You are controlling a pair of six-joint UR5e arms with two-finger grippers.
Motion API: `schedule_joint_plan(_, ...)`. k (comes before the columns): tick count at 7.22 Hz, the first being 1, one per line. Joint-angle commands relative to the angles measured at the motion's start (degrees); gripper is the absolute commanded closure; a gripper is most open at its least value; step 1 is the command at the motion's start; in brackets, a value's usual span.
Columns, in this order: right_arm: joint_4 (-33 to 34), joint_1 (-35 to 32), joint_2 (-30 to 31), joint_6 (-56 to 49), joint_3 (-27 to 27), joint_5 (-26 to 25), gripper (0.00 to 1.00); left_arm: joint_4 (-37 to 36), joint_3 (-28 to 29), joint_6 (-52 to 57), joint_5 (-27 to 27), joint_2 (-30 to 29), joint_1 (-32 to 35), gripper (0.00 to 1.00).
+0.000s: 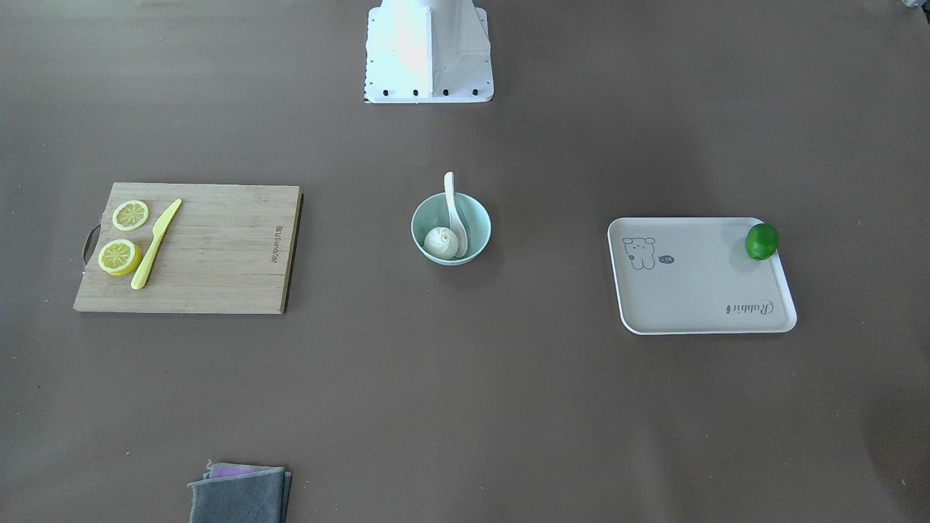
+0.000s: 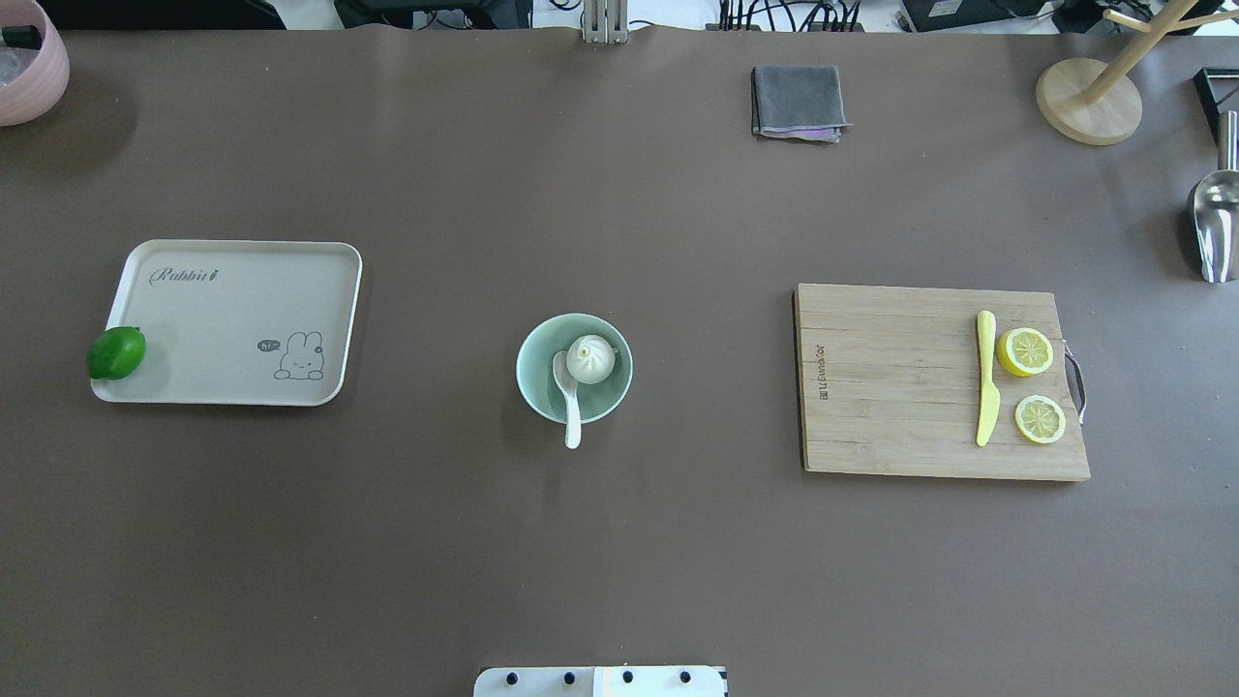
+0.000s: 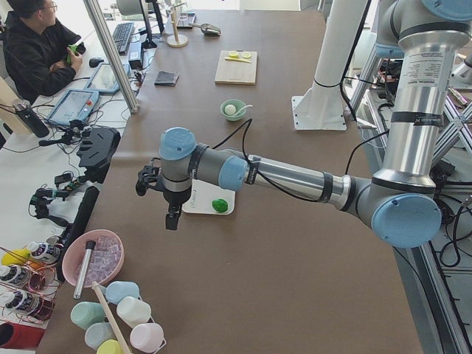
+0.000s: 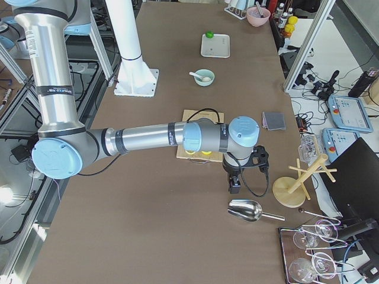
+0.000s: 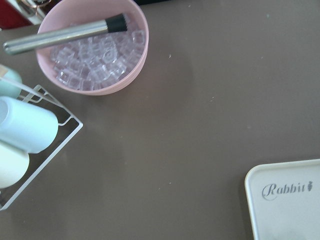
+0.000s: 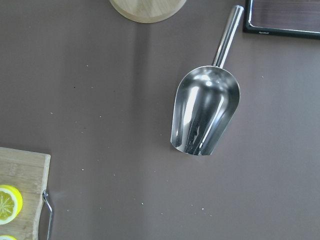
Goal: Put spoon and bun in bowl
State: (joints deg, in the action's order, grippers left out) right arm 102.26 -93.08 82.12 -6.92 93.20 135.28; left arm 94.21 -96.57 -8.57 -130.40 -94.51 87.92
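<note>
The mint-green bowl (image 1: pixel 477 218) stands at the table's middle. The white bun (image 1: pixel 441 242) lies inside it. The white spoon (image 1: pixel 455 211) rests with its scoop in the bowl beside the bun, and its handle sticks out over the rim toward the robot. The overhead view shows the same bowl (image 2: pixel 540 350), bun (image 2: pixel 590 359) and spoon (image 2: pixel 568 397). My left gripper (image 3: pixel 171 219) hangs over the table's left end, far from the bowl. My right gripper (image 4: pixel 235 186) hangs over the right end near the scoop. They show only in side views, so I cannot tell whether they are open or shut.
A wooden cutting board (image 2: pixel 900 387) holds two lemon halves (image 2: pixel 1024 351) and a yellow knife (image 2: pixel 986 378). A white tray (image 2: pixel 232 310) carries a green lime (image 2: pixel 116 352). A grey cloth (image 2: pixel 797 102), a pink ice bowl (image 5: pixel 95 45), a metal scoop (image 6: pixel 205 117) and a wooden stand (image 2: pixel 1089 102) lie around the edges.
</note>
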Motion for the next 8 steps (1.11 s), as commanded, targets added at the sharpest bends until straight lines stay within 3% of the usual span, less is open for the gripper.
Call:
schedule_joint_plan(1,5.41,-1.84,-0.12,-2.05,-0.73,0.16,0.0,-0.08,0.51,-0.13,-0.29,3.09,1.11,0.02)
schedule_joint_plan(5,5.06,-0.71,-0.11,-0.99,-4.76,0.51,0.0,-0.43,0.68,-0.48,-0.29,3.45,0.94,0.02)
schedule_joint_plan(8,5.05,2.2,-0.46,-0.55,-4.6,-0.28,0.0,-0.43,0.95,-0.48,-0.29,3.45,0.94,0.02)
